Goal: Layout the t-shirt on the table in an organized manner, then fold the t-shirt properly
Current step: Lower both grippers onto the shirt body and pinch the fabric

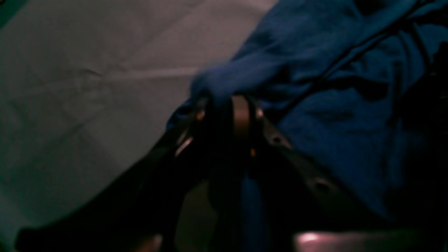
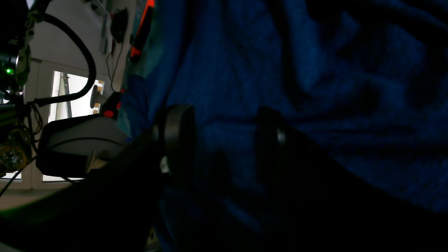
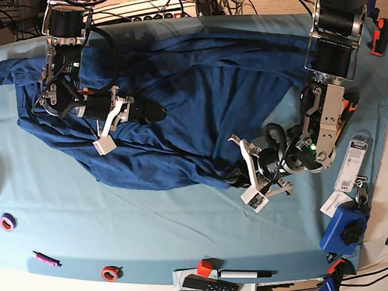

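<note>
**Navy knit spread crumpled, left arm pinching the near hem**

Navy-blue heathered t-shirt (image 3: 195,90) lies wrinkled across the middle and far part of the table (image 3: 139,221), bunched rather than flat; one sleeve reaches toward the far corner on the base view's left.

Left gripper (image 1: 225,105): fingers (image 1: 240,115) drawn close together, a fold of the shirt's edge bunched up between and just beyond the tips. Shirt body runs off to one side of the fingers, bare teal cloth to the other. In the base view this gripper (image 3: 242,175) sits at the shirt's near lower edge, tips touching fabric. Blurred wrist picture, but cloth is clearly caught in the pinch.

Right gripper (image 2: 224,140): fingers (image 2: 176,133) stand well apart, shirt fabric filling the gap between them and everything beyond the tips. Cannot tell whether the pads press on the cloth or merely sit over it; no fold is seen gripped. In the base view it (image 3: 154,112) sits over the shirt's upper middle, pointing inward.

Near table edge, well away from both sets of fingers: red ring (image 3: 110,273), purple tape roll (image 3: 7,222), pink pen (image 3: 45,258), red cube (image 3: 205,267), black remote (image 3: 208,284)
</note>
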`<state>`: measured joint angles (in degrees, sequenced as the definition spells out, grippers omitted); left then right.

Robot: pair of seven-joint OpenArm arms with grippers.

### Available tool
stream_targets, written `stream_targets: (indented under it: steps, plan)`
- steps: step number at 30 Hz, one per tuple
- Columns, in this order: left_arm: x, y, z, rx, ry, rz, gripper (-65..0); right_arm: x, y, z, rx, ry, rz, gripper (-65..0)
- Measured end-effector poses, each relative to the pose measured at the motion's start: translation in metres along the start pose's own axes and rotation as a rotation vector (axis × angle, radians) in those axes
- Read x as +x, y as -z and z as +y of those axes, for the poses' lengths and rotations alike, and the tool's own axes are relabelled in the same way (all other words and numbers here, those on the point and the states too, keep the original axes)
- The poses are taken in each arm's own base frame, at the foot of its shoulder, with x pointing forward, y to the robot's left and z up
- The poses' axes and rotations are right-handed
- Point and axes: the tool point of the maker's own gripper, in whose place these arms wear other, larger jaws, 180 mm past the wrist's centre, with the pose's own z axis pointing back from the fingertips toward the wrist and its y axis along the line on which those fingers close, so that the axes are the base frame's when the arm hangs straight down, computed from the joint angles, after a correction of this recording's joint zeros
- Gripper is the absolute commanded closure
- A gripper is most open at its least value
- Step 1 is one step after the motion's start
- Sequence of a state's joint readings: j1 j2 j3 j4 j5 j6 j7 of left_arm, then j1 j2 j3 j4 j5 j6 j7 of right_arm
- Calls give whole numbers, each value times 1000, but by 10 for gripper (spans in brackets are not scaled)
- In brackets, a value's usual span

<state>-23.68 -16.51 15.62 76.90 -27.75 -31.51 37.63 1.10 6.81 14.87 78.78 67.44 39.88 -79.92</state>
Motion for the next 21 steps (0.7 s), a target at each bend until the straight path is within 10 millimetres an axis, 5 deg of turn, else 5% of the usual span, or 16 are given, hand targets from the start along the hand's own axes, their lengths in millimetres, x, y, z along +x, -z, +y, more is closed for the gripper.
stream_targets:
  steps: [7,13,21]
  plan:
    - [0,0,0,1,1,1,-130,0,0,0,0,0,0,-287]
    - [-13,-1,12,62,75,71,-300,0,0,0,0,0,0,-287]
    - [-36,6,18,55,-18,86,-254,0,0,0,0,-1,0,-287]
